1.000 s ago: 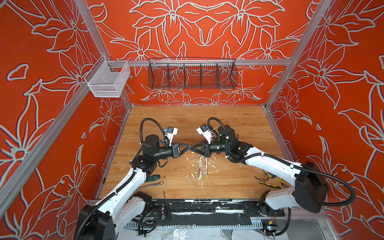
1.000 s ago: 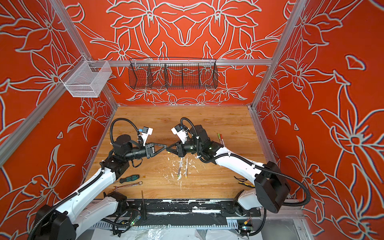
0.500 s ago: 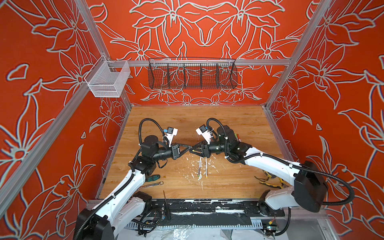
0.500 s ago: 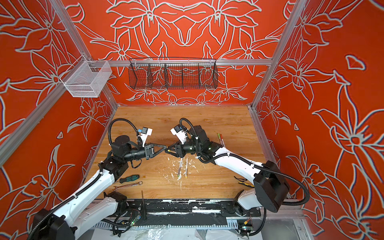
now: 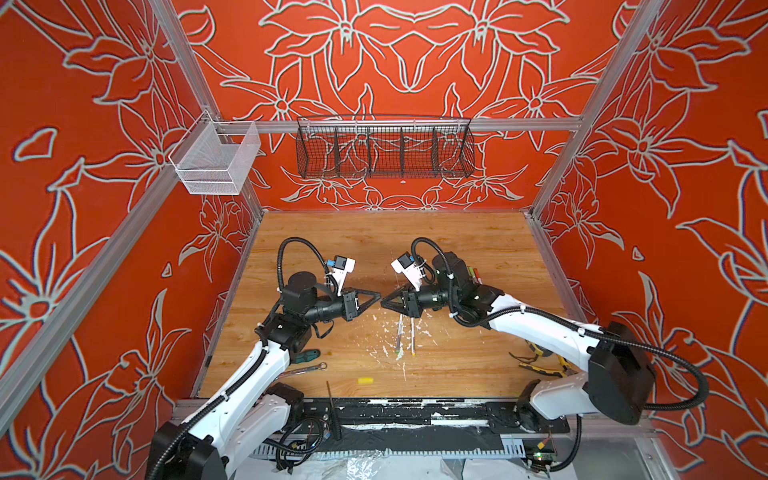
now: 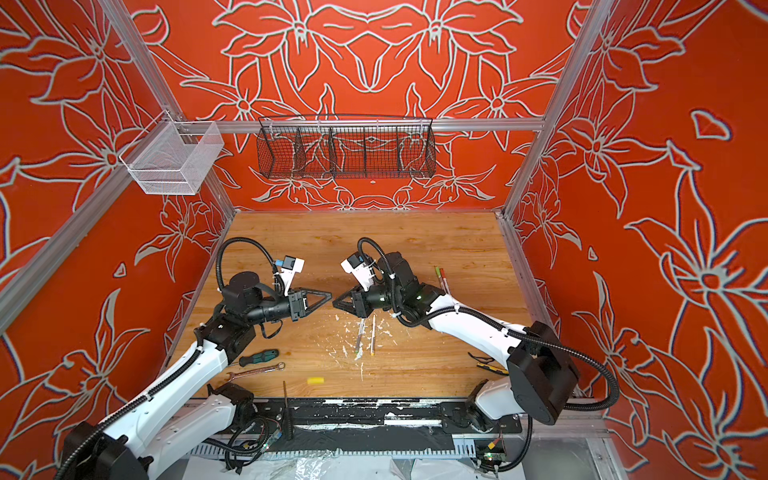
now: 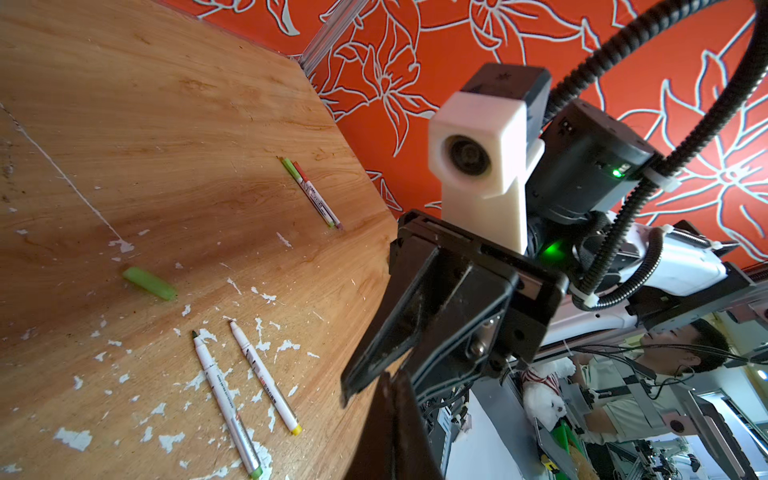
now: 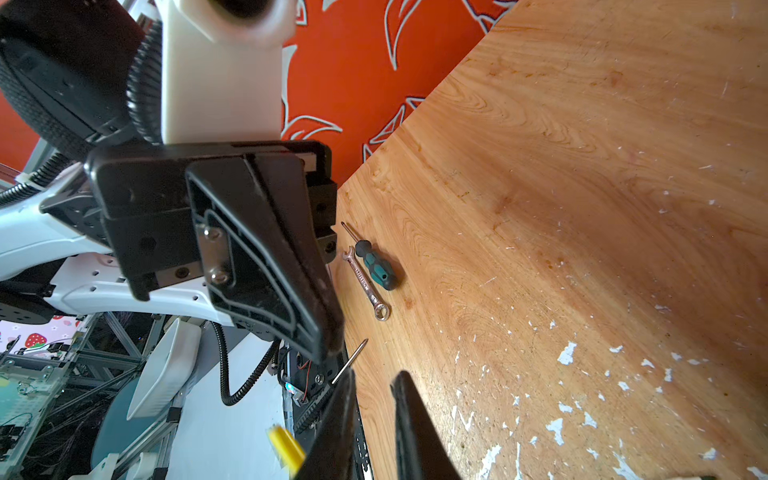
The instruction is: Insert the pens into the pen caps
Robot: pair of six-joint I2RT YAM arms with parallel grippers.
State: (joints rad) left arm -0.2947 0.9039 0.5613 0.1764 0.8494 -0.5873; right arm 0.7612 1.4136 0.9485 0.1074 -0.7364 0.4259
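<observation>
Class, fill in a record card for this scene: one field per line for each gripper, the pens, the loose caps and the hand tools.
left gripper: shut, empty, raised over mid-table
right gripper: fingers slightly parted, nothing between, tip facing the left gripper
uncapped pens: two, side by side on the table below the grippers
capped pens: two, side by side, far right
green cap: loose on the table
yellow cap: near the front edge; resting or not, unclear
screwdriver and wrench: side by side, front left
</observation>
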